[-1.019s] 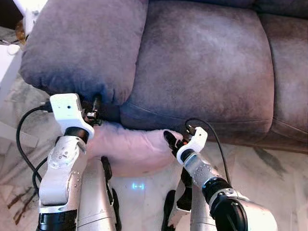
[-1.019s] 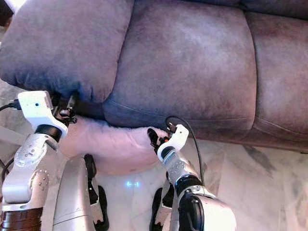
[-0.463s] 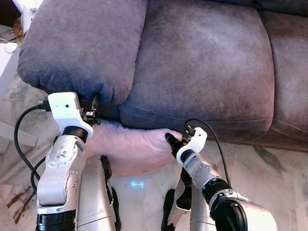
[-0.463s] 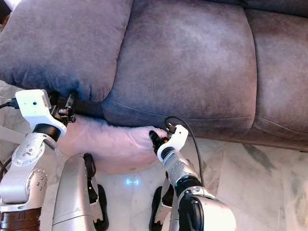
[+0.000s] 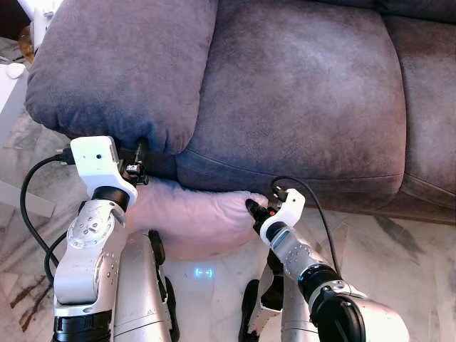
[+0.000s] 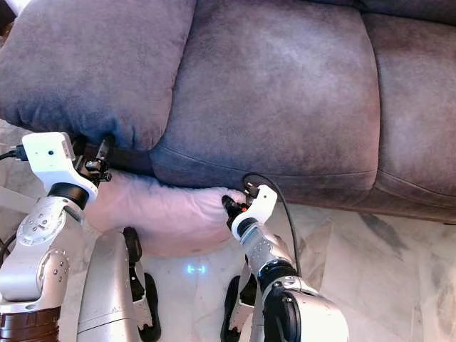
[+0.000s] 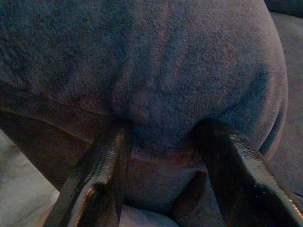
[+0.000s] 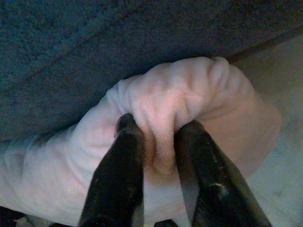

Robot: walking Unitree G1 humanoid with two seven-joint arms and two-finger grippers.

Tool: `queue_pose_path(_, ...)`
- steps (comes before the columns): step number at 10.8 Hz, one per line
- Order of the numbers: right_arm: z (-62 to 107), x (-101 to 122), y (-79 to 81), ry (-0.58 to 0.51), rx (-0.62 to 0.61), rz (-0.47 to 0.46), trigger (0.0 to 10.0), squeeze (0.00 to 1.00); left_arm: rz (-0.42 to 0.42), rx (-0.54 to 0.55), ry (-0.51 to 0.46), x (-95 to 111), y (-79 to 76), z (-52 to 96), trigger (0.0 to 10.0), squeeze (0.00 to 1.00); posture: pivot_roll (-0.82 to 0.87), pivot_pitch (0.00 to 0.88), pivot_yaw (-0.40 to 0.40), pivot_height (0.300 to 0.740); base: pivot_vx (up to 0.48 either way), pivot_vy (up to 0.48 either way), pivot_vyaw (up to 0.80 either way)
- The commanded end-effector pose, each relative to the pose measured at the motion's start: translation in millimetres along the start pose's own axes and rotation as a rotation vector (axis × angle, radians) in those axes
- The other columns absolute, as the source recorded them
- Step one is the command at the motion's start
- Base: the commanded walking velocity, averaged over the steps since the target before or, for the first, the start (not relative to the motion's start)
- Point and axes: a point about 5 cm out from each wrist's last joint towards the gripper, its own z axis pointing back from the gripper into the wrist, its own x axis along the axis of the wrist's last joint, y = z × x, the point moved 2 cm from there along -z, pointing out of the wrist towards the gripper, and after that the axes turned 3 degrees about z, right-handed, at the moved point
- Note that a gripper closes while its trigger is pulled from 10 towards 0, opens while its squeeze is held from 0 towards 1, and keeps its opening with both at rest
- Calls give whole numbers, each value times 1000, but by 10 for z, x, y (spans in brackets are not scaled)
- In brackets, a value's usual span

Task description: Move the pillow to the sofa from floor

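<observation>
A pale pink pillow point(image 5: 192, 217) lies on the floor, pressed against the front of the grey-purple sofa point(image 5: 299, 100) and partly under its armrest point(image 5: 121, 71). My right gripper point(image 5: 253, 211) is shut on the pillow's right corner. In the right wrist view both black fingers point(image 8: 120, 161) pinch a fold of the pink pillow point(image 8: 189, 94). At the pillow's left end, under the armrest, my left gripper point(image 5: 140, 158) is open. Its fingers point(image 7: 106, 161) stand apart against the underside of the armrest point(image 7: 156, 61). My own arms and body hide part of the pillow's lower edge.
The sofa's seat cushions fill the upper part of the view. Marble floor point(image 5: 399, 249) lies bare at the right. A white piece of furniture point(image 5: 11, 92) stands at the far left. My legs and feet point(image 5: 160, 285) stand just before the pillow.
My right gripper has closed on the pillow's right corner. The left arm stays where it was. The view has shifted a little.
</observation>
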Motion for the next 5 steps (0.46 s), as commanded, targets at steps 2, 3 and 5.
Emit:
queue_pose_path(2,35,-158,-76,43,-18,3,0,0,15,12,25,-54,22,5,10000,0,243,423,-120,513,0,0,0)
queue_pose_path(3,40,-168,-86,46,-20,9,0,0,16,13,26,-57,24,2,10000,0,242,423,-119,513,0,0,0)
queue_pose_path(5,43,-176,-92,45,-20,16,0,0,19,14,28,-60,23,4,10000,0,242,422,-118,513,0,0,0)
